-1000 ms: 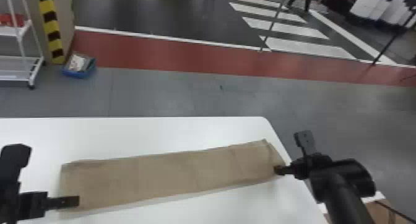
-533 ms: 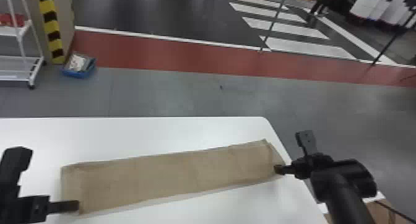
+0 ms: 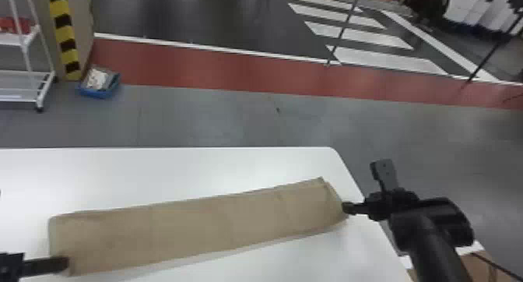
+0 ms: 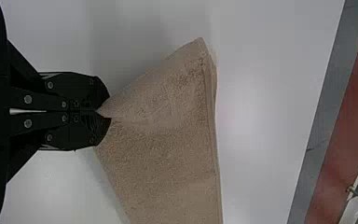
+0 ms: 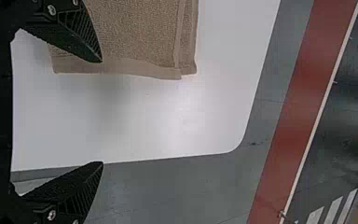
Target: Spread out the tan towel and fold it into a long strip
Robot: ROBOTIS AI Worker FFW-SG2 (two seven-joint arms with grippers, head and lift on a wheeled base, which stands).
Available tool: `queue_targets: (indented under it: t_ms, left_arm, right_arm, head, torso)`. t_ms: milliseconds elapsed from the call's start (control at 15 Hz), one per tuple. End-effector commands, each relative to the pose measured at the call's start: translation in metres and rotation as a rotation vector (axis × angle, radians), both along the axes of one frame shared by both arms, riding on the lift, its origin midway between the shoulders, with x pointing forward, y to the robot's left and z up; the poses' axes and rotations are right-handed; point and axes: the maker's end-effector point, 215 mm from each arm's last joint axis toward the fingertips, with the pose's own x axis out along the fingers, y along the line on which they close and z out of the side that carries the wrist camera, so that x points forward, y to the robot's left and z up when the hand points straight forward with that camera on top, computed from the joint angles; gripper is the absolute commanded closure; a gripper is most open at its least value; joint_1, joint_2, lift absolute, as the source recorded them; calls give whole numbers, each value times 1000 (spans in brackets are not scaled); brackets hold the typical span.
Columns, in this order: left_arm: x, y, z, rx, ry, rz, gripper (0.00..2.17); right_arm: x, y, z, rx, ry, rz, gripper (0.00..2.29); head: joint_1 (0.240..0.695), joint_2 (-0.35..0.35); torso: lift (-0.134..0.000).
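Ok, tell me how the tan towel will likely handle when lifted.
The tan towel is probably floppy, since it puckers where the left end effector pinches it. Its coarse-looking surface suggests it isn't slippery. The layers stacked at its edge might shift apart.

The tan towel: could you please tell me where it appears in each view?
Head view: towel, lower left to centre, on the table.
Left wrist view: an edge pinched by the left gripper.
Right wrist view: hemmed end, partly behind one jaw of the right gripper.
Shared landmark: red floor strip.
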Motion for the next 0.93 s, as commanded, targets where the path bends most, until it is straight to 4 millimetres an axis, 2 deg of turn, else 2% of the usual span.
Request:
queue_targets:
  t_ms: [0,133,267,400,667,867]
  left_arm:
    - [-1,19,0,29,-5,-1,2138]
    - [-2,23,0,32,-16,-17,2138]
    - [-2,21,0,30,-43,-46,2138]
    - [1,15,5,18,-84,-101,2138]
    - [3,13,20,17,-144,-244,2138]
    - [0,20,24,25,-149,-288,2138]
  right_arm:
    - [17,12,8,6,-35,34,124]
    - [35,29,12,-13,-76,90,130]
    - [50,57,7,-24,-79,161,130]
    - [55,72,0,-37,-53,181,130]
    - [41,69,-18,-41,45,141,130]
    - [40,67,-18,-44,46,139,130]
  head:
    - [695,-350]
    - [695,-350]
    - [695,-334]
    - [695,-309]
    - [695,-290]
    - [695,-292]
  torso:
    - [0]
    - [0]
    - [0]
    - [0]
    - [0]
    - [0]
